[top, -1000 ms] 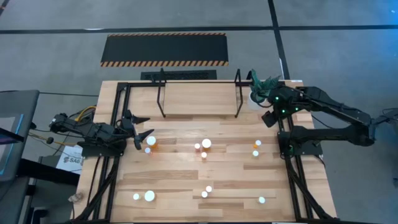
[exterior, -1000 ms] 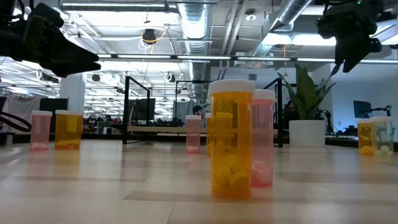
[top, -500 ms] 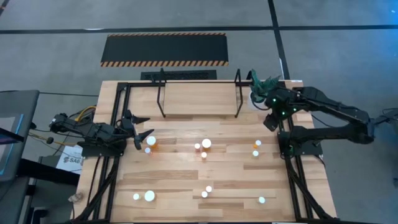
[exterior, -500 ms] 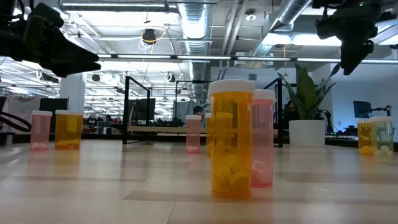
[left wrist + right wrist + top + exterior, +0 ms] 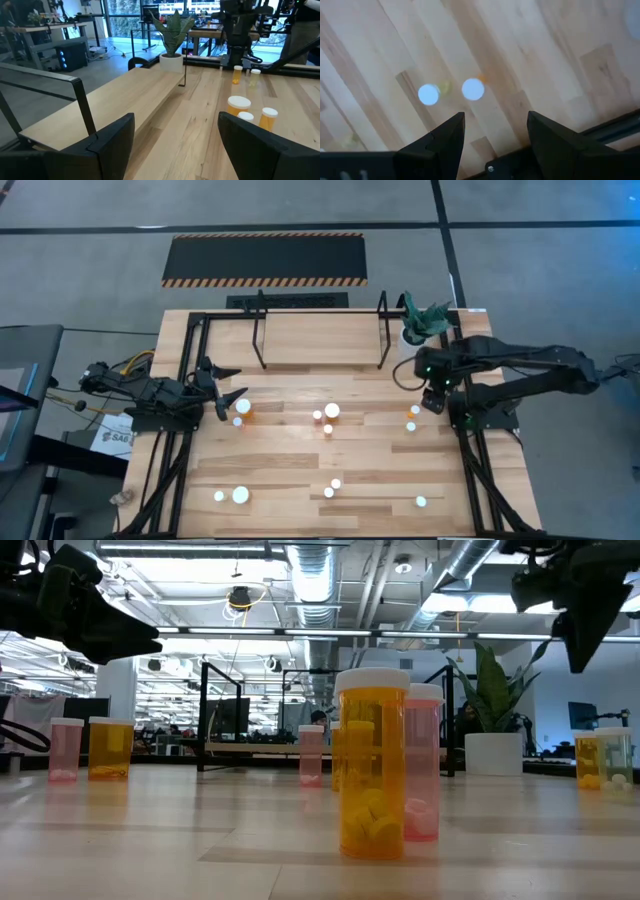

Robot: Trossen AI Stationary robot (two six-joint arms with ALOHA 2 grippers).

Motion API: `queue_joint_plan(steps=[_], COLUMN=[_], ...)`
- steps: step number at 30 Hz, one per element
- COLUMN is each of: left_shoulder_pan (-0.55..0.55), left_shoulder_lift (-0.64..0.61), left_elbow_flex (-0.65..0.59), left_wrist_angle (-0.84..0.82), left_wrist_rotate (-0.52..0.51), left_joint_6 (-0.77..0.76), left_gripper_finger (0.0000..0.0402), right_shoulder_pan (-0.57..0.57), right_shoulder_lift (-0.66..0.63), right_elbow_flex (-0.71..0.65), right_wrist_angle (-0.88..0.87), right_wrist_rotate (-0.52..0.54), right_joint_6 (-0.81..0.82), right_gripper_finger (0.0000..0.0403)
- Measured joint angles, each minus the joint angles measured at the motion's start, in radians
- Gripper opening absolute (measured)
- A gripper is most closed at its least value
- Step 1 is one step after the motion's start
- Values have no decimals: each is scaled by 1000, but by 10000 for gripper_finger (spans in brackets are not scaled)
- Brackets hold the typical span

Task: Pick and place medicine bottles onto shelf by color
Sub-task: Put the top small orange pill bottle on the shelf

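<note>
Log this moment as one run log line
left gripper: open, beside bottles at table's left | right gripper: open, above bottle pair at table's right | shelf: no bottles | held: nothing

A grey concrete floor is seen around the wooden table. Beyond the table a black hazard-striped mat is laid. Overhead, silver ducts and strip lights are lit.

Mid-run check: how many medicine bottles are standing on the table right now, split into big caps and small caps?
Big-cap bottles: 3
Small-cap bottles: 9
Total: 12, none yet on the shelf
</note>
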Motion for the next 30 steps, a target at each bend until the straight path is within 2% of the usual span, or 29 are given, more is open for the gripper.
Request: queue_joint_plan(steps=[15,30], left_shoulder_pan=[0,0], left_shoulder_lift=[0,0], left_elbow_flex=[0,0], left_wrist_angle=[0,0], left_wrist_rotate=[0,0], left_joint_6=[0,0], left_gripper_finger=[273,273], right_shoulder_pan=[122,162], right_shoulder_lift=[175,309], right_elbow_flex=[-7,-6], right_wrist_angle=[36,107], right_wrist_rotate=[10,8], right_joint_6=[75,104], right_gripper_finger=[240,240])
